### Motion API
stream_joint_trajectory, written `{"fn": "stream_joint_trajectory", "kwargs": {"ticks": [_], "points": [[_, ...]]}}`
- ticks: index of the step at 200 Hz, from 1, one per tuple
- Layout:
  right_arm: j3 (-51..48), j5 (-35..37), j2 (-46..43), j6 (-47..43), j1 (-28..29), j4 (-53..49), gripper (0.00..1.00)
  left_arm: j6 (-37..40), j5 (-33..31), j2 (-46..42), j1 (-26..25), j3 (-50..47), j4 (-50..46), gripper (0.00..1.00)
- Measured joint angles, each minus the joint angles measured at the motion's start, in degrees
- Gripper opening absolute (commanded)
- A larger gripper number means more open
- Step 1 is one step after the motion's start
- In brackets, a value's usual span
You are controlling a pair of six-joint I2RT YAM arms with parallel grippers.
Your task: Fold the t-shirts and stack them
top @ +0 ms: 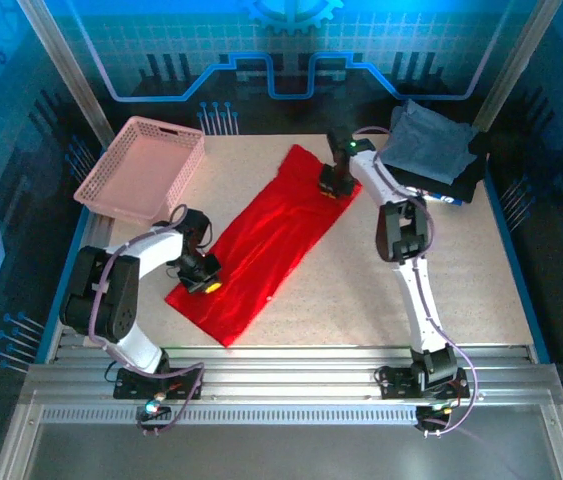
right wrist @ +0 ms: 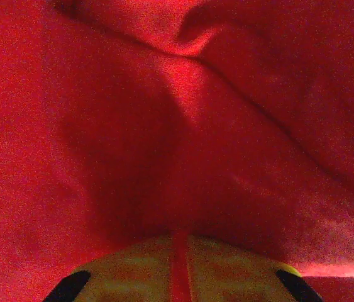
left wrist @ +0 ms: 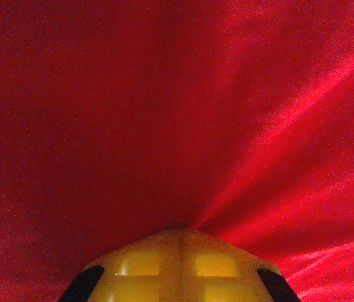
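Gripping one red t-shirt (top: 266, 240) — left pincer (top: 204, 281) clamped, right pincer (top: 332, 187) slightly open; two folded shirts (top: 429, 142) stacked

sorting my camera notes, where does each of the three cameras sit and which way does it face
Top external: high behind the arm bases, looking down on the table, both arms, red t-shirt, pink basket and folded grey-blue shirt.
Left wrist: on the left arm, facing down at red cloth, left gripper pinched on it.
Right wrist: on the right arm, facing down, right gripper with red cloth between its fingers.
Shared: the red t-shirt appears in all three.
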Motion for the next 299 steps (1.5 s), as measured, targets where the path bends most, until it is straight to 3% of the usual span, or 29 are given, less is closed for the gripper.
{"fn": "stream_joint_trajectory", "kwargs": {"ticks": [16,44,62,84,105,141,165,192,230,264,299], "points": [[8.33,-3.93,5.38,0.76,-0.09,3.06,0.25,-2.47,2.21,0.46,-3.93,0.37,0.90,0.00],[7.69,-11.08,5.75,3.58,-0.50,11.19,0.42,-5.84,6.62,0.57,-10.27,6.01,0.74,0.09],[6.88,-14.49,4.66,3.15,-0.59,13.42,0.49,-6.36,8.13,-0.87,-11.08,12.00,0.68,0.13],[4.55,-16.06,-0.74,0.50,-0.55,11.32,0.50,-5.44,9.09,-3.76,-9.42,18.73,0.15,0.15],[-4.52,-13.97,-13.33,-3.08,-0.35,8.28,0.48,-2.75,9.27,-4.70,-5.46,22.82,-0.61,0.15],[-32.28,-9.57,-42.10,-3.76,1.55,11.10,0.39,4.48,7.04,0.13,0.11,27.28,-2.47,0.07],[-48.96,-8.76,-50.97,-0.59,4.81,16.79,0.35,8.55,6.78,5.79,0.24,28.13,-2.80,0.03],[-58.71,-8.00,-45.29,2.03,7.58,21.59,0.28,10.73,6.27,7.91,0.20,22.10,-1.51,0.03],[-60.41,-5.99,-34.82,3.74,8.20,24.39,0.24,10.01,6.03,7.74,-0.33,11.13,1.14,0.03],[-51.01,-3.32,-28.83,3.96,8.13,21.59,0.22,7.87,5.60,7.04,-3.63,7.04,3.78,0.02],[-41.42,-1.03,-22.01,4.61,6.84,16.92,0.22,4.72,5.46,7.50,-10.58,6.75,7.45,0.02]]}}
